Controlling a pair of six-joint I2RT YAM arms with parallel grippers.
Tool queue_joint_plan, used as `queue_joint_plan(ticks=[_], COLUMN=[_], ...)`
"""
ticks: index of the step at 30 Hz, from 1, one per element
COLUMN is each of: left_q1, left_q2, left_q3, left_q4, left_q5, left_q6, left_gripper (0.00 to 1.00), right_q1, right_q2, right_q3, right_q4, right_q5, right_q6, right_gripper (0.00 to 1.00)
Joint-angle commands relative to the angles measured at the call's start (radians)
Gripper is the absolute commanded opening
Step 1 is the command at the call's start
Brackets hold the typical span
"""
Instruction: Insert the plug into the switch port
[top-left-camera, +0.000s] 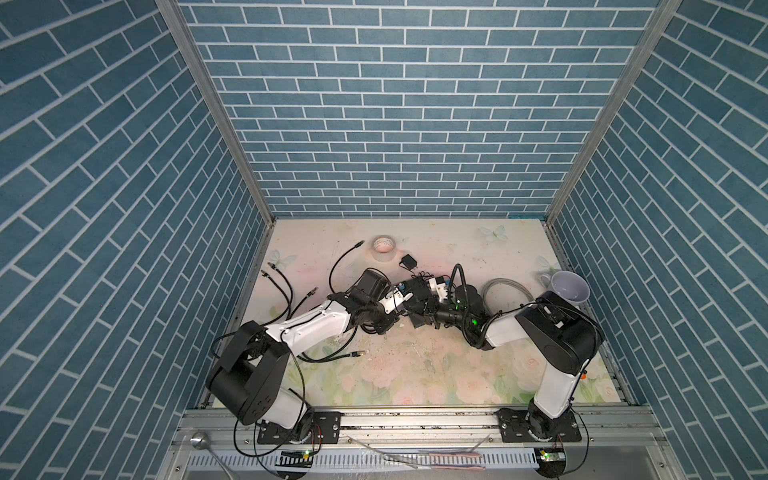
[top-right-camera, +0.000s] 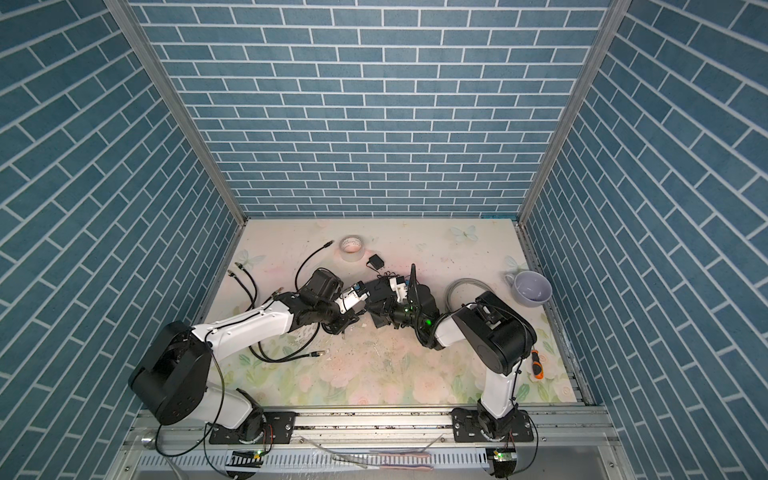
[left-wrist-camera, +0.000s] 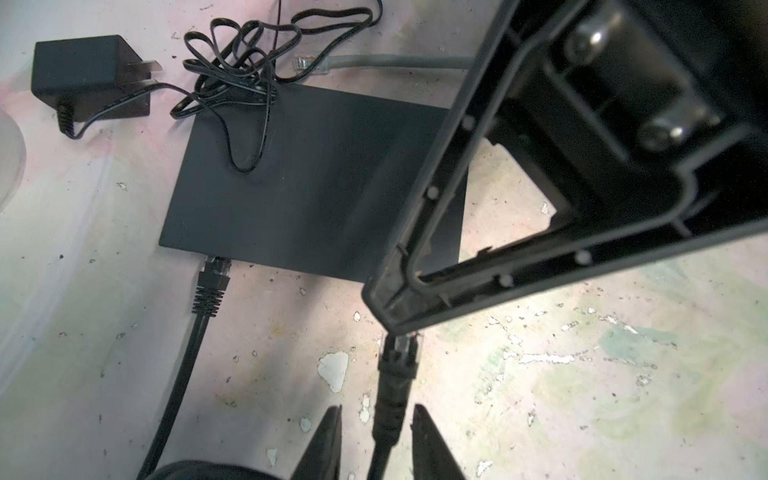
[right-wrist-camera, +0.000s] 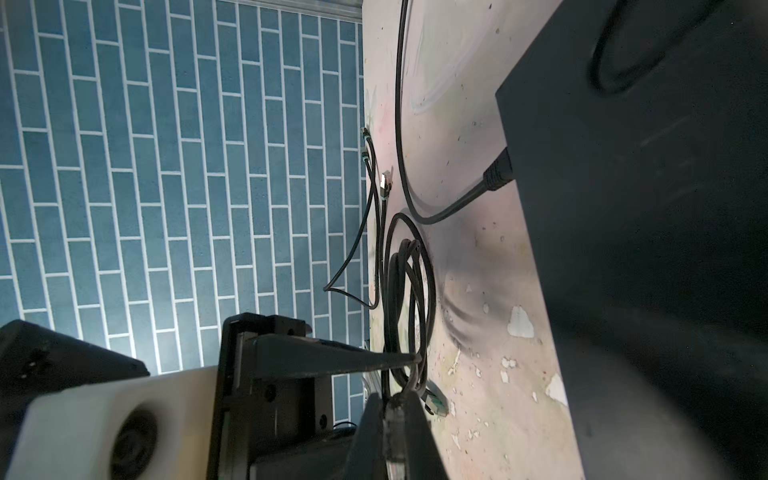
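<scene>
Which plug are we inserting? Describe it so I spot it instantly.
Find the flat black switch on the table. Beside its edge, the right gripper pinches a clear-tipped plug on a black cable. Unlike the neighbouring plug seated in the switch, it is unplugged.

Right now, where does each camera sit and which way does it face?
Top views: high at the front, looking down on the floral table; left arm and right arm show.
Left wrist: above the flat matte-black switch, looking down; open left fingers show.
Right wrist: low, facing the blue brick wall; right fingers pinch the clear-tipped black plug.
Shared: both wrist views show switch and plug.
</scene>
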Motion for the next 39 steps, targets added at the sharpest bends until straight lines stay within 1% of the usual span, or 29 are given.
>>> queue_joint_plan(ticks=[1,7,8,10,13,24,28,39], left_q1=[0.013,0.024,0.026,0.033,0.035,0.035,0.034,0.035], left_q2=[-0.015,-0.055,-0.062,-0.074,-0.082,-0.057,-0.045,-0.016], left_q3=[-0.026,-0.124,-0.131,-0.191,-0.223,-0.253,-0.235,-0.247], left_q4=[0.095,0.301,0.332,0.401,0.455,0.565,0.529,0.565], left_q5=[0.051,0.102,0.106,0.109,0.113,0.141,0.145,0.152], left_q6=[-0.056,-0.182,-0.195,-0.226,-0.245,-0.277,-0.261,-0.269], left_gripper=[0.31,0.31,0.30,0.29,0.29,0.26,0.26,0.26], right_q1=[-0.004,-0.014,-0.018,-0.027,-0.032,-0.033,-0.032,-0.030], right_q2=[0.008,0.002,0.002,-0.005,-0.019,-0.030,-0.035,-0.030], right_q3=[-0.012,-0.024,-0.030,-0.042,-0.042,-0.035,-0.032,-0.026], right_q4=[0.100,0.132,0.143,0.149,0.117,0.108,0.106,0.117], right_q5=[-0.008,-0.008,-0.009,-0.014,-0.026,-0.039,-0.043,-0.052], right_q6=[0.061,0.095,0.104,0.116,0.110,0.116,0.116,0.123], right_gripper=[0.02,0.01,0.01,0.01,0.01,0.01,0.01,0.01])
